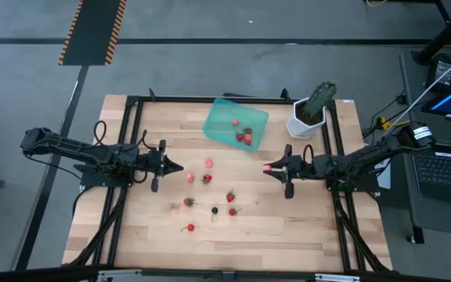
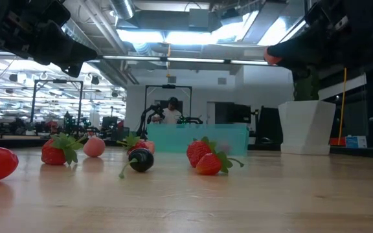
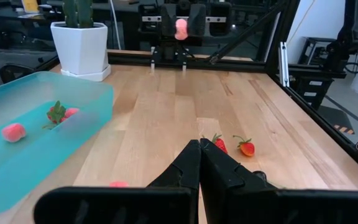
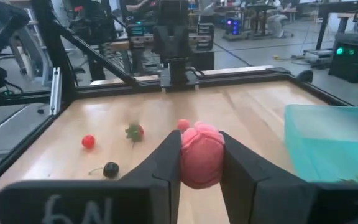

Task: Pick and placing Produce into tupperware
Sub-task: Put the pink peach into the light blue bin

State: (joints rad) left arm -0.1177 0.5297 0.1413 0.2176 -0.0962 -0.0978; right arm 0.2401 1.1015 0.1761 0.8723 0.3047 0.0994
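Note:
The teal tupperware (image 1: 236, 123) sits at the table's far middle with a pale pink piece and red strawberries inside. Several strawberries, pink pieces and one dark berry (image 1: 214, 210) lie scattered on the wood at mid table. My right gripper (image 1: 268, 168) is right of them, shut on a pale pink berry (image 4: 201, 157), above the table and nearer than the tupperware. My left gripper (image 1: 180, 167) is shut and empty at the left of the scatter, held above the table. My right gripper pinches the pink berry's two sides (image 4: 185, 158) between its two fingers, at their free ends. The fingers lie level, pointing toward the table's left. The berry is lifted clear of the table.
A green cactus-like plant in a white pot (image 1: 309, 115) stands at the far right, close to the tupperware. Black frame rails (image 1: 131, 141) run along both sides and the far edge. A person shows in the room behind the table in the low view (image 2: 171, 111).

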